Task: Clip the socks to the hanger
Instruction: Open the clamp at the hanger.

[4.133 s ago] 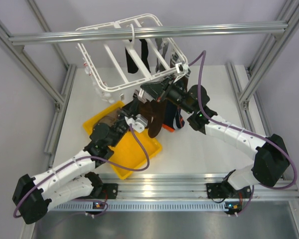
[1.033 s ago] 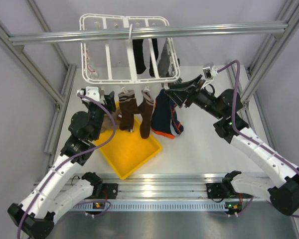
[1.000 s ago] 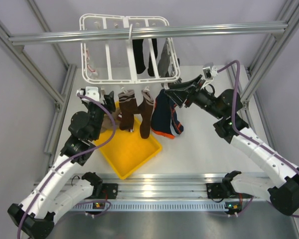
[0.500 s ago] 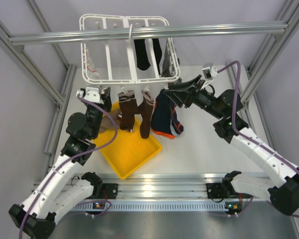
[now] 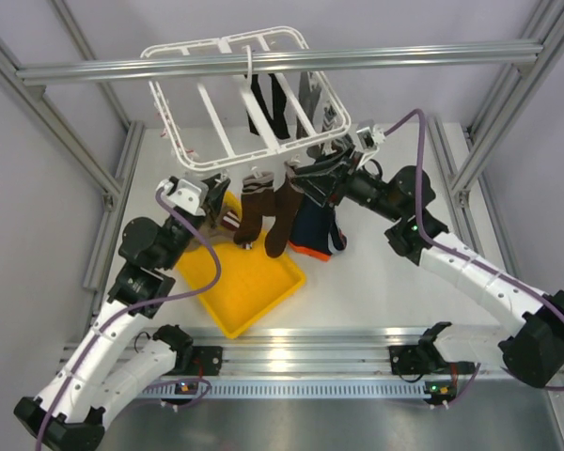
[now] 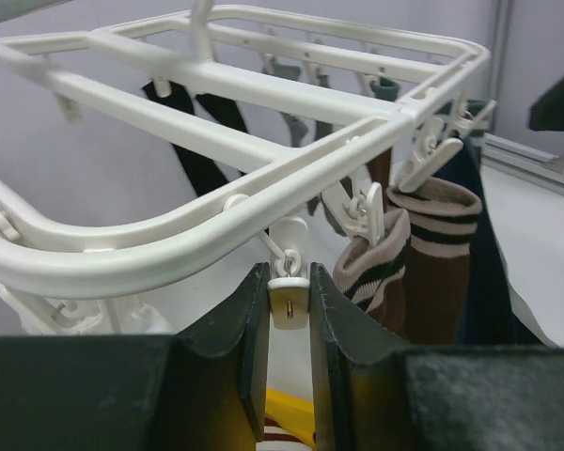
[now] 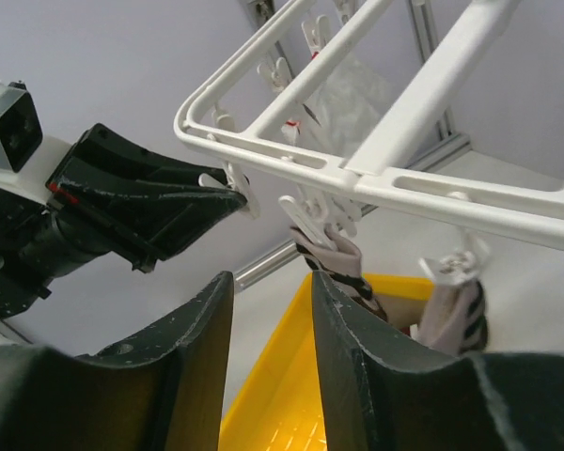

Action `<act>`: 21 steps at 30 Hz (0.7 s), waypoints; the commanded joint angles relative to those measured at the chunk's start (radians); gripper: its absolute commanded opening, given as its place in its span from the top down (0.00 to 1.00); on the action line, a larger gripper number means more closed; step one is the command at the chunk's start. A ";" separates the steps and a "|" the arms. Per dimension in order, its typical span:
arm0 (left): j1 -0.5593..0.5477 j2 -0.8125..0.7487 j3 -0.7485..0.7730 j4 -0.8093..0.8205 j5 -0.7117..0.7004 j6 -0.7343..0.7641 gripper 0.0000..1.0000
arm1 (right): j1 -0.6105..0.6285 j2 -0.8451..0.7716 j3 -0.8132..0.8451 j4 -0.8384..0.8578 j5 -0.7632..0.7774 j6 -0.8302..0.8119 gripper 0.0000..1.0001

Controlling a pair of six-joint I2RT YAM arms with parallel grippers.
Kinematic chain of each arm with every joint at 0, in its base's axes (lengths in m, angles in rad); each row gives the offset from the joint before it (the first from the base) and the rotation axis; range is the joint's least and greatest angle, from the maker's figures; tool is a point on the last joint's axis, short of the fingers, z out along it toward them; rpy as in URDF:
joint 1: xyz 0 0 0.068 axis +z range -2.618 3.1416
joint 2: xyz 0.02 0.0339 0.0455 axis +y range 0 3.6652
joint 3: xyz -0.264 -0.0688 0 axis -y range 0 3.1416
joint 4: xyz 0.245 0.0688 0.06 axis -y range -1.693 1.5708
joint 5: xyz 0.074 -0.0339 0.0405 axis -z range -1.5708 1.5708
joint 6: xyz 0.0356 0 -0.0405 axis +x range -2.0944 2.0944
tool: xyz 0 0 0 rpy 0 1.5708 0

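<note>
White tabletop (image 5: 385, 282); left fingers (image 6: 235, 348) pinch rectangular plastic hanger's (image 6: 94, 258) clip (image 6: 289, 303).

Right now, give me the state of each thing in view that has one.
hanger: hung by its hook from the bar, tilted.
left gripper: shut on a clip.
right gripper: open, holding nothing.
brown socks: clipped up, hanging.
black socks: clipped up, hanging.
tray: flat on the table.
</note>
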 commanded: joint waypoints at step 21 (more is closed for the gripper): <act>0.003 0.016 0.086 -0.129 0.400 0.113 1.00 | 0.235 0.156 0.168 0.078 0.193 0.053 0.62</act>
